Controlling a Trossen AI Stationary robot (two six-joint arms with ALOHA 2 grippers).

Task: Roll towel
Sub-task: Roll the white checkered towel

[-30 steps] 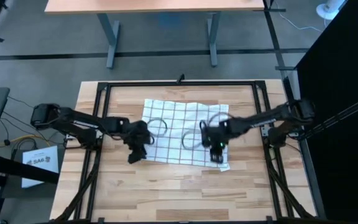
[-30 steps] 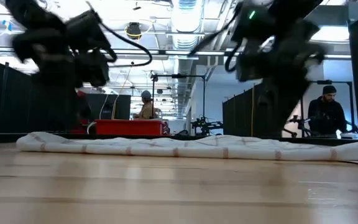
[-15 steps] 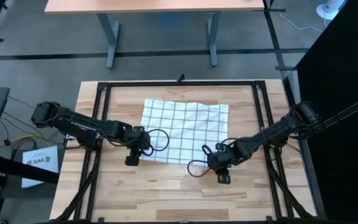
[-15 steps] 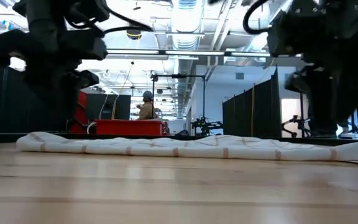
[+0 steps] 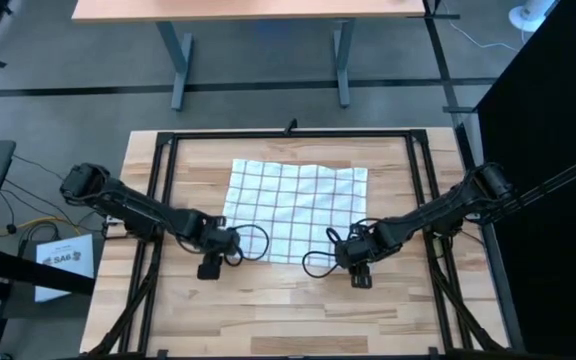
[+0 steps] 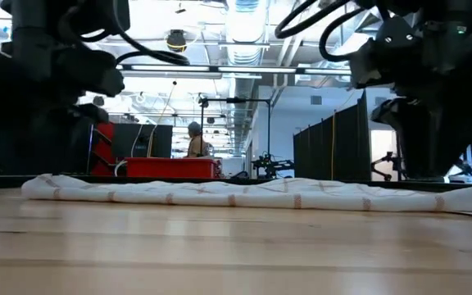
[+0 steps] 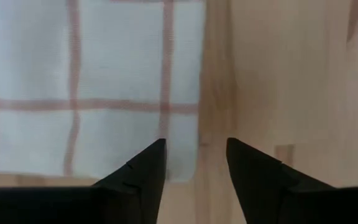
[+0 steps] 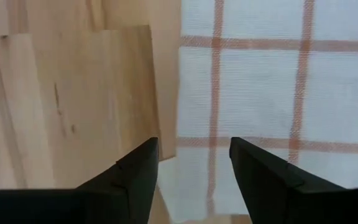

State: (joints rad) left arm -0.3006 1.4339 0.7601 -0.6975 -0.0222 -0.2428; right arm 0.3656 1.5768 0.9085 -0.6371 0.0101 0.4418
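The left gripper (image 7: 194, 155) sits low over the near left corner of the towel (image 5: 293, 209), a thin white cloth with a reddish grid of thin lines; its jaws are released, straddling the cloth's side edge and grasping nothing. The right gripper (image 8: 193, 155) sits likewise at the near right corner, jaws released over the edge. The towel lies spread flat on the light wooden table (image 5: 268, 310), centred between the arms, its far edge toward the black frame rail (image 5: 288, 134).
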